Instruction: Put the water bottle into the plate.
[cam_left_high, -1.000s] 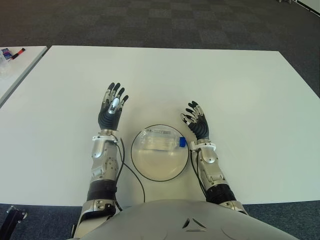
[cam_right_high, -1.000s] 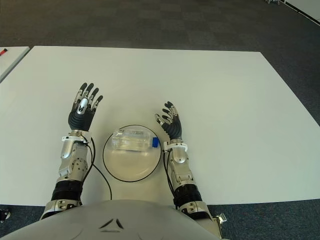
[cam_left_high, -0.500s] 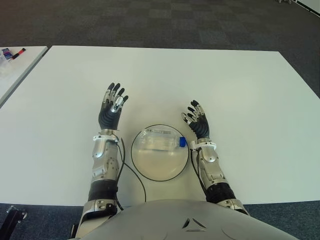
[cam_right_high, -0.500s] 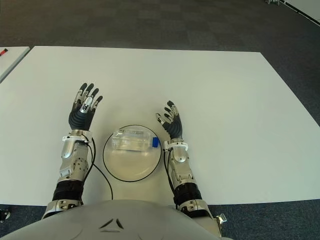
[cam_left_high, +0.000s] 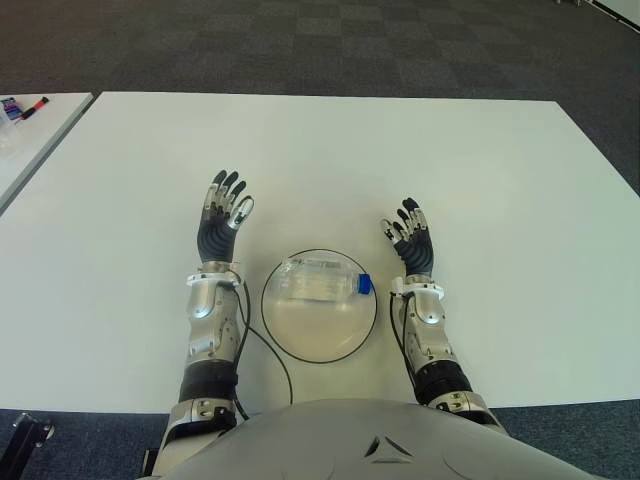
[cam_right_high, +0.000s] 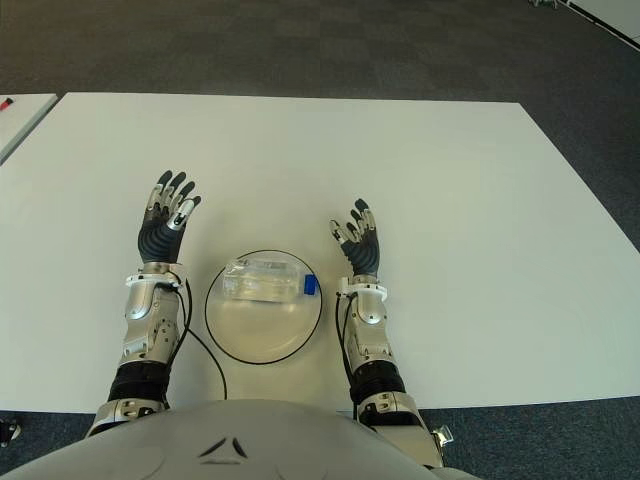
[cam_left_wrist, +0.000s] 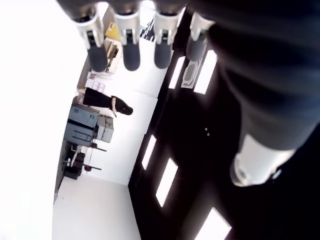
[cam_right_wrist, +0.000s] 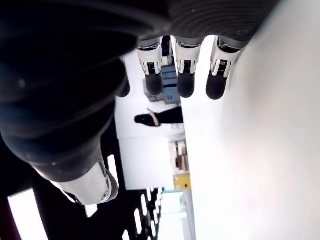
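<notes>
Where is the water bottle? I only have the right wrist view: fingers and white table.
Observer: The water bottle lies on its side inside the plate, blue cap pointing toward the right hand.
Operator: Is my right hand holding anything?
Observer: No. It shows open and empty, to the right of the plate and apart from it.
Operator: And the left hand?
Observer: The left hand shows open and empty too, to the left of the plate, fingers pointing away from the robot.
</notes>
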